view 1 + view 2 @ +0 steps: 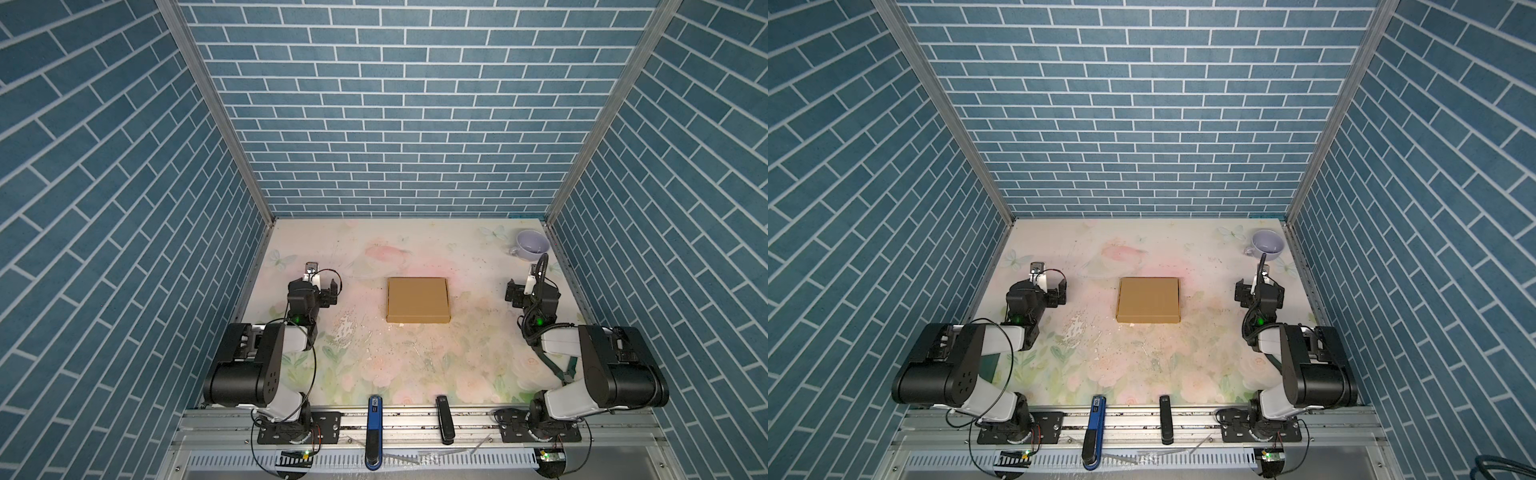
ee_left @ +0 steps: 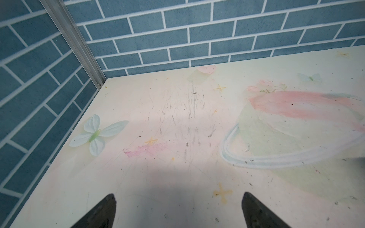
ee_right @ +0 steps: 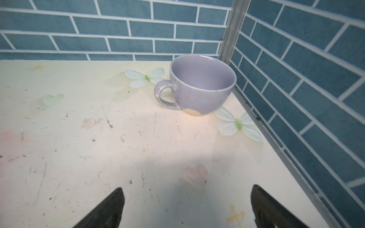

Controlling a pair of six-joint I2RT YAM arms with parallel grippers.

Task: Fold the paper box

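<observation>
The paper box (image 1: 417, 300) (image 1: 1148, 300) is plain brown cardboard. It lies flat and closed, as a shallow square box, in the middle of the flowered table in both top views. My left gripper (image 1: 322, 289) (image 2: 178, 195) stands open well to its left, apart from it, over bare table. My right gripper (image 1: 528, 291) (image 3: 187, 188) stands open well to the box's right, also holding nothing. Both point toward the back wall. The box does not show in either wrist view.
A lilac cup (image 1: 532, 245) (image 3: 201, 86) stands in the back right corner, ahead of my right gripper. A blue tool (image 1: 375, 432) and a black tool (image 1: 444, 419) lie across the front rail. Blue brick walls close in three sides of the table (image 1: 374, 357).
</observation>
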